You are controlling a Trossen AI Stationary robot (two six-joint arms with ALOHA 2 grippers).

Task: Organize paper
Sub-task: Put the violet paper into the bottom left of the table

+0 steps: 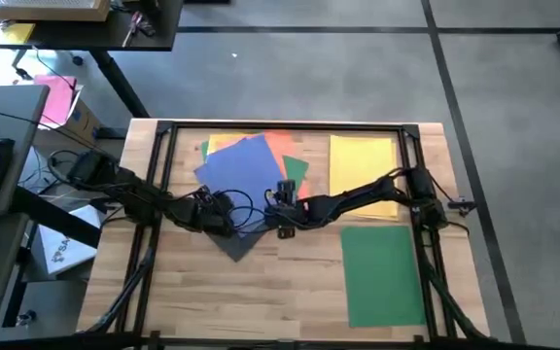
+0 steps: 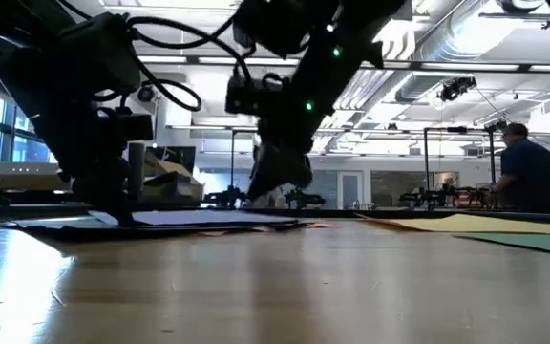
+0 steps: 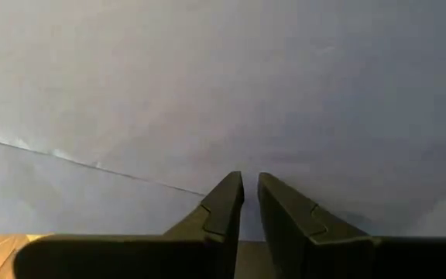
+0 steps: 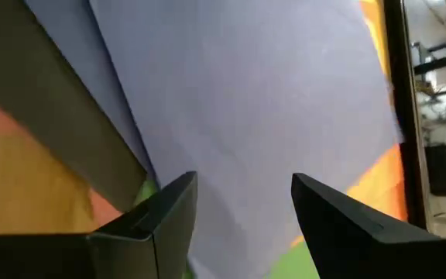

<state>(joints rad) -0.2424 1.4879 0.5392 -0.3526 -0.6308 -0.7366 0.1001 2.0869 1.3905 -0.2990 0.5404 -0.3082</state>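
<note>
Both grippers working the messy pile at the table's (image 1: 261,301) back middle

Left gripper (image 3: 250,194) is nearly shut, tips on the blue sheet (image 1: 241,175); right gripper (image 4: 242,194) hangs open over it. I'd pin with one and slide only the top sheet. Count: two blue-ish, two yellow, two green, one orange, one dark grey (image 1: 236,243).

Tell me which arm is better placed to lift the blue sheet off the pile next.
Probably the left. The left tool sits nearly closed at the blue sheet's near edge, low on the pile. The right tool is open over the same sheet's other side, so it would still need to close.
</note>
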